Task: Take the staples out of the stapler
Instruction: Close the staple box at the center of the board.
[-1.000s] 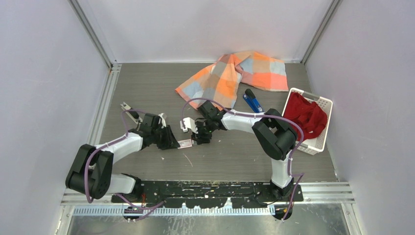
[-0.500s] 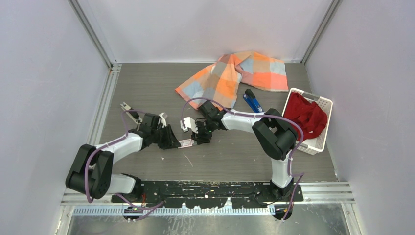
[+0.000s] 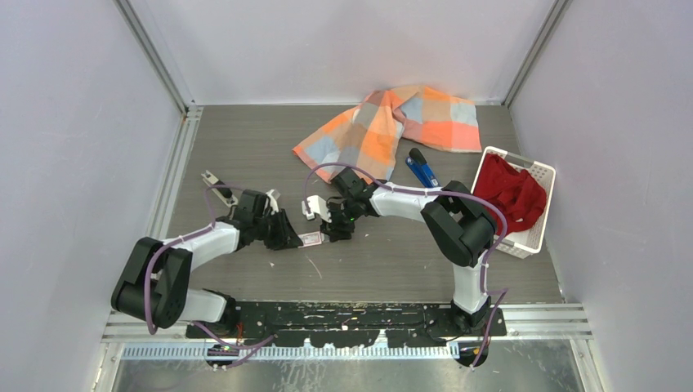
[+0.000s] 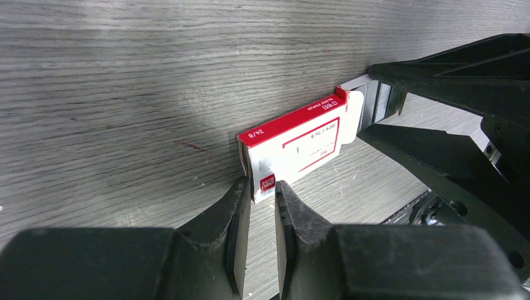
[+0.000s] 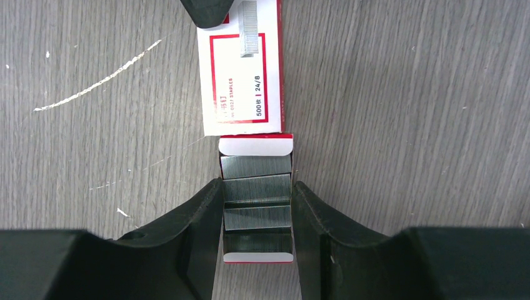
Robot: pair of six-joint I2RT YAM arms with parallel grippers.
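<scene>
Left hand is edging rightward, pinching the packet corner; right hand is clamping its tray. Keep both grips firm, sliding straight together.

The grey wood-grain desk looks matt and finely streaked. The flat white-and-red card packet is smooth and faintly glossy. The silver-grey metal staple strips gleam, finely ribbed. The small blue plastic stapler looks smooth, and the orange-and-grey checked cloth soft and matt.
</scene>
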